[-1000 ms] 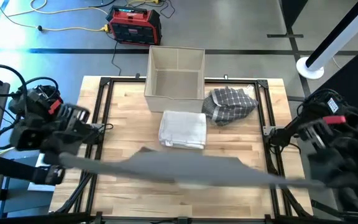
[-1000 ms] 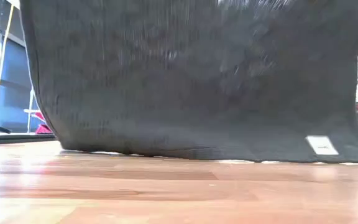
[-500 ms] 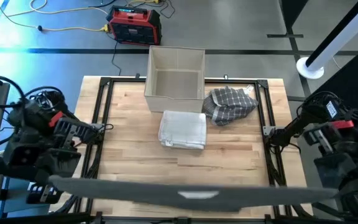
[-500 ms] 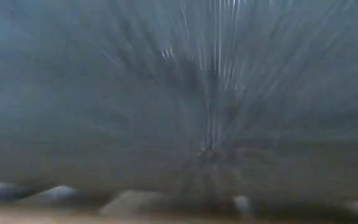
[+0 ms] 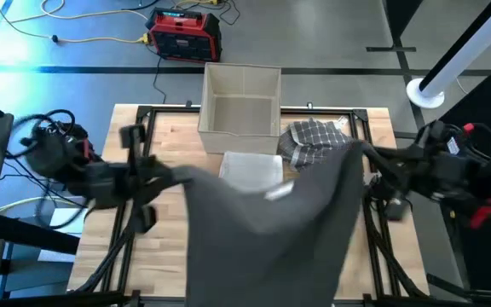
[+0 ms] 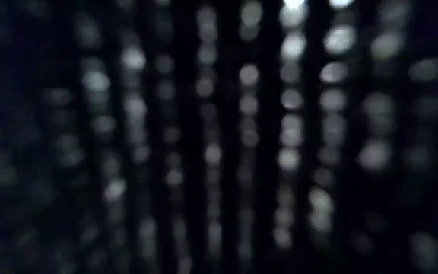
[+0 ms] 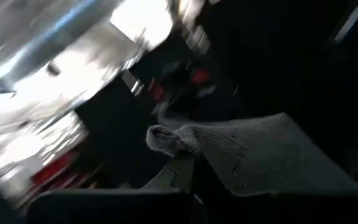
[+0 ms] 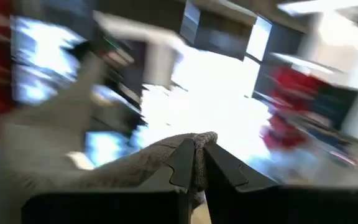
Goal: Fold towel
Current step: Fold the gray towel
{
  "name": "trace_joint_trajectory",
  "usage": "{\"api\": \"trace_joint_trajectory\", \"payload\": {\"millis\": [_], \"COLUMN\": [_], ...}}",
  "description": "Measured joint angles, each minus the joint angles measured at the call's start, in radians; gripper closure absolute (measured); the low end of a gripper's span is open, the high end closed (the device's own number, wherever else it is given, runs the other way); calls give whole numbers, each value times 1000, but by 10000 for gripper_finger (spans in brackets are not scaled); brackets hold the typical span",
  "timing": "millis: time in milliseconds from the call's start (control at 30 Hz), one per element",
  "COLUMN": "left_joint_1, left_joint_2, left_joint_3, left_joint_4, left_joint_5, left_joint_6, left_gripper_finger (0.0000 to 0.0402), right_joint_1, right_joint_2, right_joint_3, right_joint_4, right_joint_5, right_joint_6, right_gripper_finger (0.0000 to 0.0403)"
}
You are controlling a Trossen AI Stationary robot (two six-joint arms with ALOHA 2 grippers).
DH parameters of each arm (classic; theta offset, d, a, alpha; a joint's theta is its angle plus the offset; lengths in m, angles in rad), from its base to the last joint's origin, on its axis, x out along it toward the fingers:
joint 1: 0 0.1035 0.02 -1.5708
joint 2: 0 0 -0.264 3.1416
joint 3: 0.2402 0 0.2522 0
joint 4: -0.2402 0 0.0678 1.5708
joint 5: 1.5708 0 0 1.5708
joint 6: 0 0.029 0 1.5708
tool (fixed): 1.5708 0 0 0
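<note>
Both corners of large grey terry towel (image 5: 267,230) pinched shut by left gripper (image 5: 177,175) and right gripper (image 5: 356,153); best lowered level, edges aligned, onto wooden counter (image 5: 164,247).

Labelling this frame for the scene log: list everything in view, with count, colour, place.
grey towel: 1, dark grey, held up by two corners over the middle and near side of the table
folded towel: 1, white, table centre, partly hidden behind the grey towel
checked cloth: 1, dark and white check, crumpled, beside the box
box: 1, beige, open-topped, far edge of the table
table: 1, light wood with black frame
power unit: 1, red and black, on the floor beyond the table
left gripper: 1, dark, shut on a towel corner
right gripper: 1, dark, shut on the other corner
</note>
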Motion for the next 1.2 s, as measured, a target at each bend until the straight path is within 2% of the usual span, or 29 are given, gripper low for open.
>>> {"api": "trace_joint_trajectory", "payload": {"millis": [100,300,400,500,633,800,933,1067,1200], "left_joint_1": [69,180,212,233,251,269,290,324,366], "left_joint_2": [1,1,1,1,2,4,3,4,5], "left_joint_3": [0,0,0,-10,-34,-86,-185,-285,-341], "left_joint_4": [-99,-288,-393,-510,-665,-851,-922,-889,-801], "left_joint_5": [-34,-37,-8,46,113,169,188,187,90], "left_joint_6": [-35,-215,-322,-453,-631,-829,-932,-937,-873], "left_gripper_finger": [401,401,401,401,401,401,401,401,401], "right_joint_1": [0,-30,-45,-70,-99,-133,-176,-226,-256], "right_joint_2": [-3,-10,-14,-14,-29,-87,-140,-198,-240], "right_joint_3": [0,-57,-86,-140,-269,-442,-554,-614,-626], "right_joint_4": [-225,-446,-551,-619,-617,-620,-618,-621,-619], "right_joint_5": [-35,-259,-372,-477,-582,-597,-549,-514,-398], "right_joint_6": [269,635,815,939,1023,1128,1189,1180,1150], "right_gripper_finger": [392,392,392,392,392,392,392,392,392]}}
